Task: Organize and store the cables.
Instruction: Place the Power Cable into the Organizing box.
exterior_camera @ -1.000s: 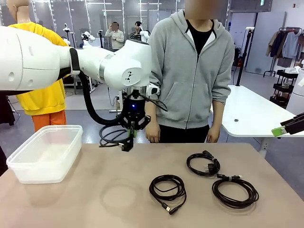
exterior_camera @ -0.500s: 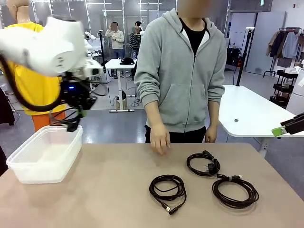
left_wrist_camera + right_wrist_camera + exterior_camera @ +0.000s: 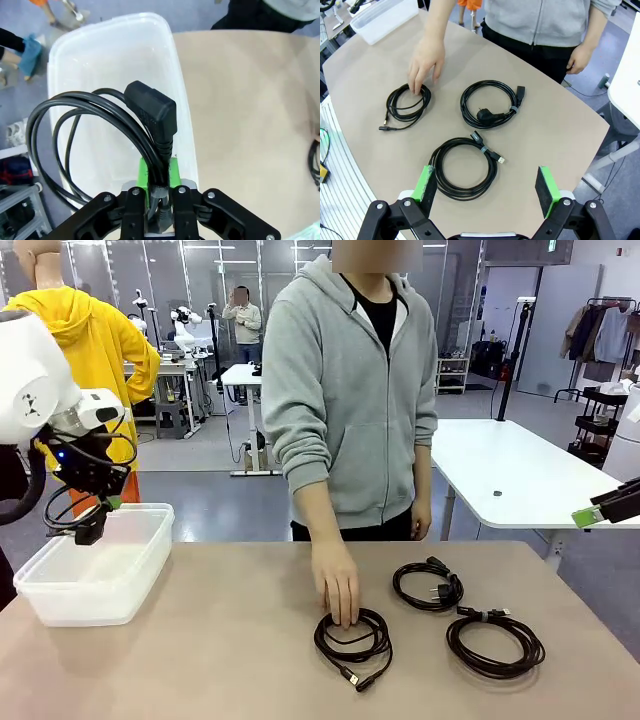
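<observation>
The left end effector (image 3: 159, 200) is closed on a cable (image 3: 95, 107), pinching the cord between its green pads just below a chunky black plug. The coil loops out from the grip and hangs over the open mouth of a clear plastic tub (image 3: 62, 592). In the left wrist view the tub's pale floor shows through the loops. I cannot tell whether the cord touches the tub.

The tub stands at the left end of the table (image 3: 220, 660), well apart from three other coiled cables to the right of the middle. A person at the far side has a hand (image 3: 337, 587) down on the far rim of the left coil (image 3: 352, 638), fingers touching it. The plug coil (image 3: 428, 588) lies beyond and to the right, a wall plug resting inside its ring. The right coil (image 3: 496, 643) lies just beside it, nearer the robot.

The right end effector (image 3: 486, 184) hangs off to the right of these coils with its jaws wide apart, holding nothing.
</observation>
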You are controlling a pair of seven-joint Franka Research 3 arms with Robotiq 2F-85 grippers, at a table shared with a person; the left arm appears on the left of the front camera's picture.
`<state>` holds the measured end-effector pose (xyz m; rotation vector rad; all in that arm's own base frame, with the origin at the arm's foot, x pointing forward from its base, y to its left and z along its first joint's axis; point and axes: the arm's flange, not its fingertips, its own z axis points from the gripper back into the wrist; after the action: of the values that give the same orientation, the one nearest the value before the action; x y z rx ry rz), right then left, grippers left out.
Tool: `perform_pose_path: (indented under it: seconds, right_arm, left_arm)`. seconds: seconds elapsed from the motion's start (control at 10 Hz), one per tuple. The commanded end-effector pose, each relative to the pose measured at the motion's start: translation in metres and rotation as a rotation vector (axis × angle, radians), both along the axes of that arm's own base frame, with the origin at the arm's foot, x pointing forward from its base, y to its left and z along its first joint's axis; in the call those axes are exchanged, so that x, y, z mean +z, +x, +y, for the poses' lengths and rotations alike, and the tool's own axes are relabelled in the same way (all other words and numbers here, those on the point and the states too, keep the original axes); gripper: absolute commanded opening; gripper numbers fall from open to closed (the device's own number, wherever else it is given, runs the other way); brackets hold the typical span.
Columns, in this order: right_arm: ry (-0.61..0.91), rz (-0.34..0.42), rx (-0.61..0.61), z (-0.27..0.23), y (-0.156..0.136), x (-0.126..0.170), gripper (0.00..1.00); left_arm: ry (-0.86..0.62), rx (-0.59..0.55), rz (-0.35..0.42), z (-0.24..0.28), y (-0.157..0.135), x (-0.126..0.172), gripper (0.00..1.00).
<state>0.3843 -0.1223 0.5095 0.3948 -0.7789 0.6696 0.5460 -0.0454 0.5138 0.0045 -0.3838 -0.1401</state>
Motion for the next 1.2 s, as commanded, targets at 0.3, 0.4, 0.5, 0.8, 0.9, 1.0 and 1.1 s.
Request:
perform_pose_path:
  seconds: [0.3, 0.4, 0.5, 0.8, 0.9, 1.0, 1.1]
  right_arm:
    - [0.007, 0.018, -0.008, 0.002, 0.000, 0.002, 1.00]
    - [0.007, 0.018, -0.008, 0.002, 0.000, 0.002, 1.00]
    - [0.007, 0.018, -0.008, 0.002, 0.000, 0.002, 1.00]
    - [0.007, 0.018, -0.008, 0.002, 0.000, 0.002, 1.00]
    - [0.007, 0.018, -0.008, 0.002, 0.000, 0.002, 1.00]
    - [0.007, 0.018, -0.008, 0.002, 0.000, 0.002, 1.00]
    - [0.007, 0.018, -0.008, 0.002, 0.000, 0.002, 1.00]
  left_arm:
    - [-0.052, 0.052, 0.076, 0.008, 0.061, -0.065, 0.18]
    - [-0.057, 0.055, 0.105, 0.007, 0.067, -0.075, 0.18]
    - [-0.062, 0.054, 0.140, 0.006, 0.070, -0.085, 0.18]
    - [-0.101, 0.082, 0.217, 0.009, 0.079, -0.094, 0.76]
    - [-0.100, 0.079, 0.227, 0.008, 0.078, -0.095, 0.91]
    - [-0.105, 0.079, 0.234, 0.008, 0.078, -0.095, 1.00]
    - [-0.108, 0.083, 0.237, 0.008, 0.078, -0.095, 1.00]
